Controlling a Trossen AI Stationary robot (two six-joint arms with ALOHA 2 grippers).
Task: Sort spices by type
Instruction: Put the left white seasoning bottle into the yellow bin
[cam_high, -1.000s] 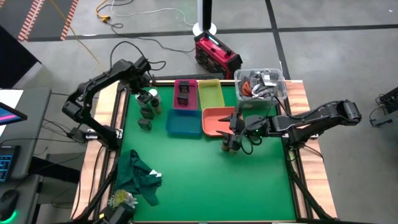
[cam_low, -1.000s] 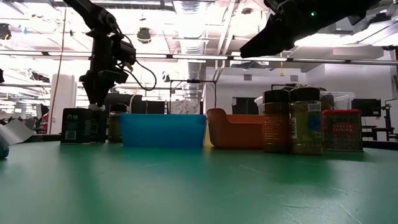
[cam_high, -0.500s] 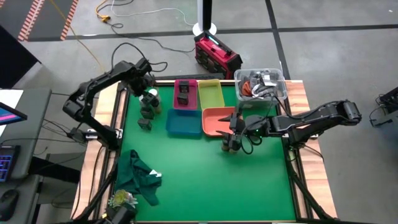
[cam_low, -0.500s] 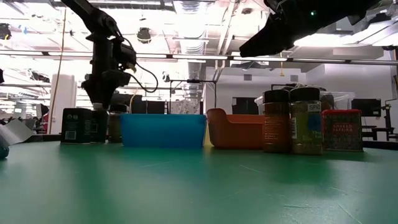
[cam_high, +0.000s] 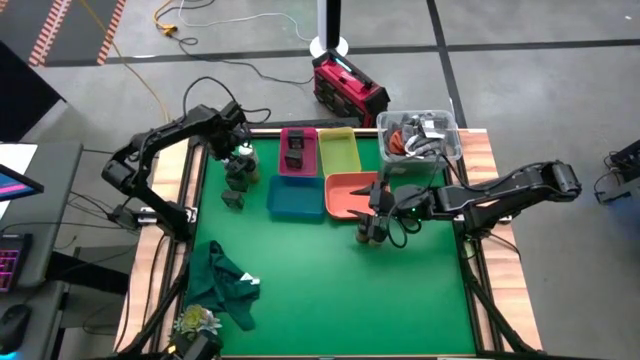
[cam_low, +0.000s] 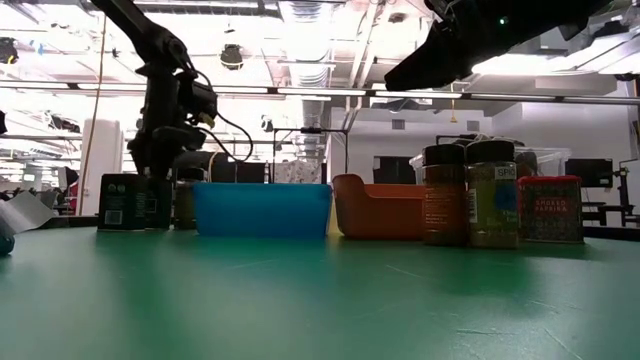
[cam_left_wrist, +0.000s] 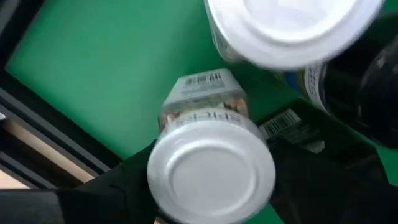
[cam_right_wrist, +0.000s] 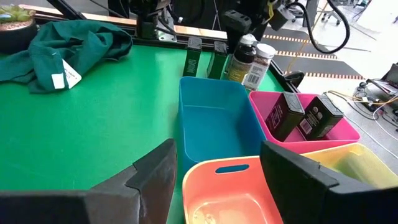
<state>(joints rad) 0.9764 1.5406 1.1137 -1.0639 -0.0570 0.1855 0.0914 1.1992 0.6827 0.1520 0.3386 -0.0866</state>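
Left tool (cam_high: 236, 150) sits over the spice cluster at the worktop's (cam_high: 330, 290) far-left corner. Left wrist view: fingers (cam_left_wrist: 118, 186) spread either side of a white-cap jar (cam_left_wrist: 211, 165); can't tell if they touch it. A 2nd white-cap jar (cam_left_wrist: 292, 28) stands just beyond, with dark containers beside it.

Right tool (cam_high: 376, 200) hangs over the near edge of the orange tray (cam_high: 345, 193). Right wrist view: fingers (cam_right_wrist: 155, 171) apart with nothing between them, orange tray (cam_right_wrist: 230, 193) directly below.

Trays: pink (cam_high: 297, 150) and yellow-green (cam_high: 338, 148) side by side at the far edge, blue (cam_high: 295, 198) and orange in front of them. Pink holds 2 dark tins (cam_right_wrist: 298, 117). Blue (cam_right_wrist: 214, 121) shows nothing inside. The yellow-green one is empty.

Remaining spices:
- left cluster: white-cap jars plus dark tins (cam_low: 125, 202) left of the blue tray
- right group: 2 dark-lid jars (cam_low: 470, 195) and a red tin (cam_low: 549, 210) standing upright just right of the orange tray in the low view, right arm above them

Green cloth (cam_high: 225, 283) lies bunched at the near-left of the worktop. Clear bin of cables (cam_high: 420, 135) at the far-right corner.
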